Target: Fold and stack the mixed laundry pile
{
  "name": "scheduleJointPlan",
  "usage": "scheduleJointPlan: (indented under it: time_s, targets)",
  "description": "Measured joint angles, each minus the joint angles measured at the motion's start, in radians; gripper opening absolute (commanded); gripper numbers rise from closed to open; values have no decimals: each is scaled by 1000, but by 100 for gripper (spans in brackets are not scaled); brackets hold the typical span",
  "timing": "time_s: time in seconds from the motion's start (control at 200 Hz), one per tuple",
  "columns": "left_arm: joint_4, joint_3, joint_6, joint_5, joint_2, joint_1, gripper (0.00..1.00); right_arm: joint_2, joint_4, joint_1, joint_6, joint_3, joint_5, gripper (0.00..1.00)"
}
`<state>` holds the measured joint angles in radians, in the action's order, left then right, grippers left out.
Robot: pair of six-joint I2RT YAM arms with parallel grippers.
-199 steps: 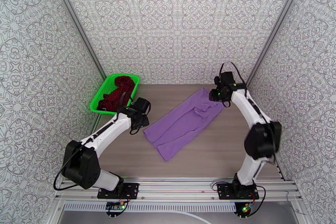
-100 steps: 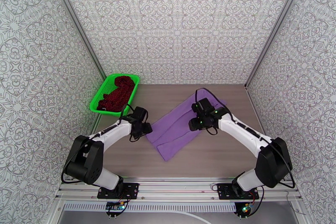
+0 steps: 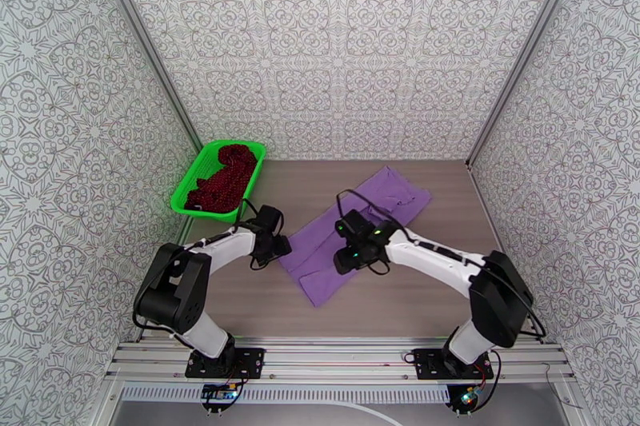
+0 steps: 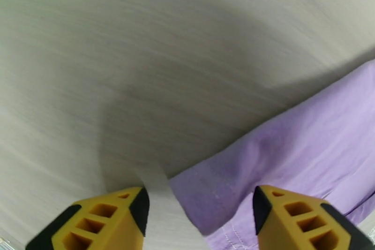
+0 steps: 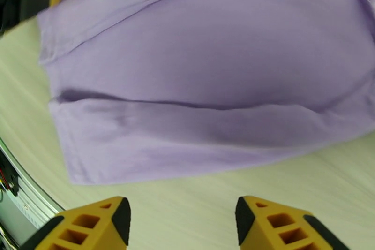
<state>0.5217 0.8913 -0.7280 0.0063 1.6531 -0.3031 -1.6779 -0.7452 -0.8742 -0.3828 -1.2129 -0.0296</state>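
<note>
In the top view, the shirt [image 3: 396, 194] is laid out flat and lengthwise on the table [image 3: 416, 300], running aslant from the far right towards the near middle. The red garment [image 3: 224, 178] is heaped in the basket [image 3: 182, 200] at the far left corner, well apart from the shirt. The left gripper [image 3: 280, 246] is held low at the shirt's left edge, and the right gripper [image 3: 346, 261] is placed over the shirt's near half; how their jaws stand cannot be told from here. In the left wrist view, the left gripper [image 4: 199, 206] is seen with its yellow fingers [image 4: 108, 220] set apart and nothing clamped between them. A corner of the shirt [image 4: 300, 152] is found under the gap between the fingers, the rest spreading to the right, while bare table [image 4: 140, 58] is seen at the left and beyond. In the right wrist view, the right gripper [image 5: 180, 215] is likewise spread and empty, held over bare table [image 5: 304, 171] just beside the shirt's edge. The shirt [image 5: 211, 68] is shown with long lengthwise folds, and the rail [image 5: 18, 185] is glimpsed at the lower left.
</note>
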Motion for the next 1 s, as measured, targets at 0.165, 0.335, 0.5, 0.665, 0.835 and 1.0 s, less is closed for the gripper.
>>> scheduleJointPlan:
  time_s: [0.165,0.335,0.5,0.665,0.835,1.0]
  targets:
    - [44,22,8,-11,24,12,26,-75,13,-127,29,-21,11,73]
    - [31,30,23,2,35,13,10,-114,36,-227,60,-24,26,77]
    - [-12,30,24,26,40,10,0,-156,53,-283,66,-56,42,76]
    - [-60,27,22,46,45,4,0,-213,69,-308,64,-108,60,73]
    - [-81,16,22,51,43,4,0,-280,73,-316,58,-151,76,68]
    - [-95,8,22,53,39,4,0,-349,64,-332,55,-196,83,59]
